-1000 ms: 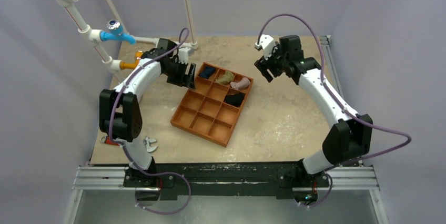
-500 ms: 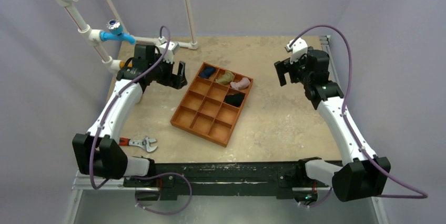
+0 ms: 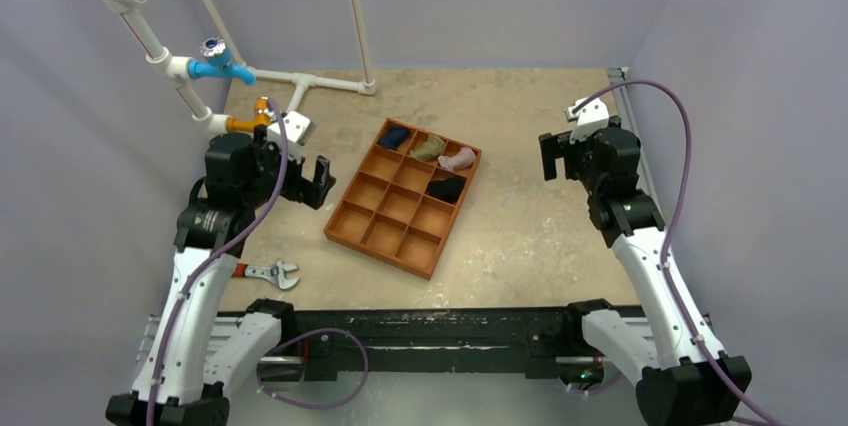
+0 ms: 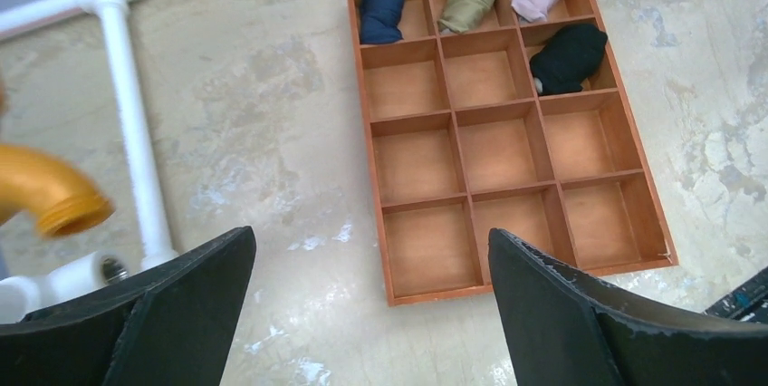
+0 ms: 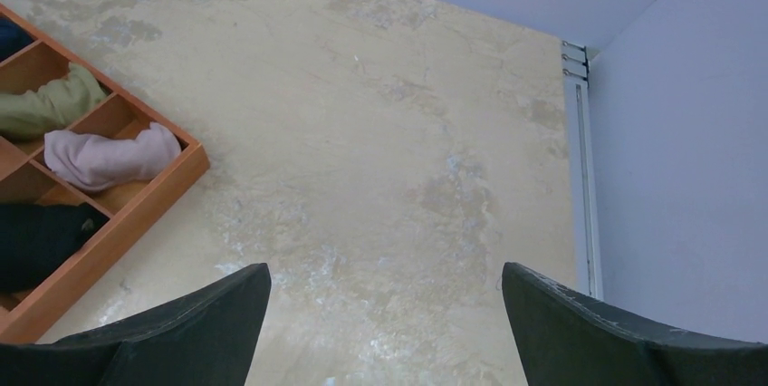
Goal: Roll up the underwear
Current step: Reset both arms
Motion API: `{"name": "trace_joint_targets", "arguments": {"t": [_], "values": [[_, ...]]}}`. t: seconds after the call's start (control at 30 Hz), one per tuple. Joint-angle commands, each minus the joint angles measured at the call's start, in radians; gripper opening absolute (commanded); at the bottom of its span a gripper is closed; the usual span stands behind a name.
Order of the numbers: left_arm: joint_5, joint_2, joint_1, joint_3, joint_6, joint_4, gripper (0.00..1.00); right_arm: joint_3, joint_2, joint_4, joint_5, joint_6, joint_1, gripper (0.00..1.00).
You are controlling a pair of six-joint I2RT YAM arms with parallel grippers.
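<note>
The black underwear lies bundled in a right-hand compartment of the orange-brown tray. It also shows in the left wrist view and at the left edge of the right wrist view. My left gripper is open and empty, raised left of the tray; its jaws stand wide apart in the left wrist view. My right gripper is open and empty, raised well right of the tray, over bare table in the right wrist view.
The tray's far row holds a dark blue bundle, an olive-green bundle and a pink bundle. White pipes with a blue valve and an orange fitting stand at the back left. A wrench lies front left.
Both arms have drawn back from the tray and risen, the left towards the near left, the right towards the right. Both grippers stay open and empty. The underwear has not moved.
</note>
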Motion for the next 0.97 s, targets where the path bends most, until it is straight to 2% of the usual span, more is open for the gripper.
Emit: {"name": "trace_joint_targets", "arguments": {"t": [0.0, 0.2, 0.37, 0.63, 0.93], "values": [[-0.072, -0.122, 0.006, -0.039, 0.041, -0.019, 1.0, -0.037, -0.075, -0.029, -0.016, 0.029, -0.002, 0.99], [-0.153, -0.235, 0.006, -0.103, 0.061, -0.038, 1.0, -0.125, -0.227, -0.028, -0.041, 0.025, -0.002, 0.99], [-0.114, -0.287, 0.006, -0.167, 0.035, -0.032, 1.0, -0.156, -0.321, -0.031, -0.069, -0.001, -0.005, 0.99], [-0.12, -0.484, 0.031, -0.393, 0.032, 0.175, 1.0, -0.166, -0.337, -0.031, -0.048, -0.017, -0.025, 0.99], [-0.099, -0.439, 0.055, -0.383, 0.025, 0.155, 1.0, -0.181, -0.329, -0.02, -0.066, -0.051, -0.031, 0.99]]}}
